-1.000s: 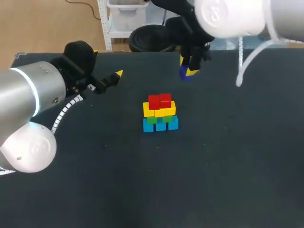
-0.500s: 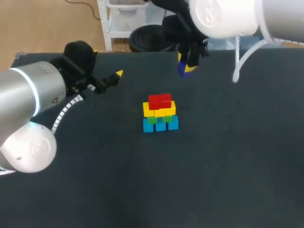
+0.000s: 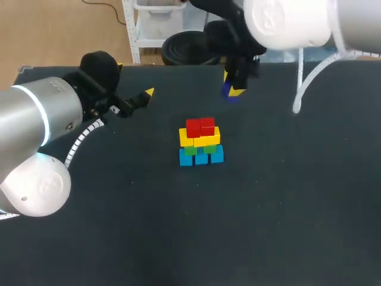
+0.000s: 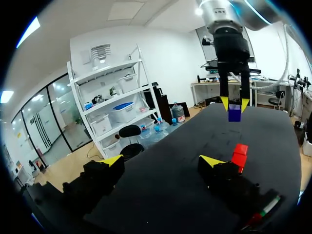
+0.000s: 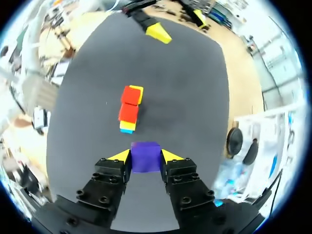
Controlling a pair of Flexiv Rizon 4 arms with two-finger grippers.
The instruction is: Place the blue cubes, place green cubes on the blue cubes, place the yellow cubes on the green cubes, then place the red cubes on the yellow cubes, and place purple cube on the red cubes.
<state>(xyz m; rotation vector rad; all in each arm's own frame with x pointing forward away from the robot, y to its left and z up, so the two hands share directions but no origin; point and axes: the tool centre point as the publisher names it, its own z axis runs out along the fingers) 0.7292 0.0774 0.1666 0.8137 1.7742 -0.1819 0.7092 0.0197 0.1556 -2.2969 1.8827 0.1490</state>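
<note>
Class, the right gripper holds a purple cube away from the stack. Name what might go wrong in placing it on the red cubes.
1. The red cubes offer a small top; if the purple cube is released off-centre, it may tip off.
2. The right gripper has its fingers on both sides of the cube, so descending too low could nudge the red cubes and shift the yellow cubes beneath.

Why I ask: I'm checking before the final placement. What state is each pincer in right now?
Left pincer: open, holding nothing.
Right pincer: shut on the purple cube.
</note>
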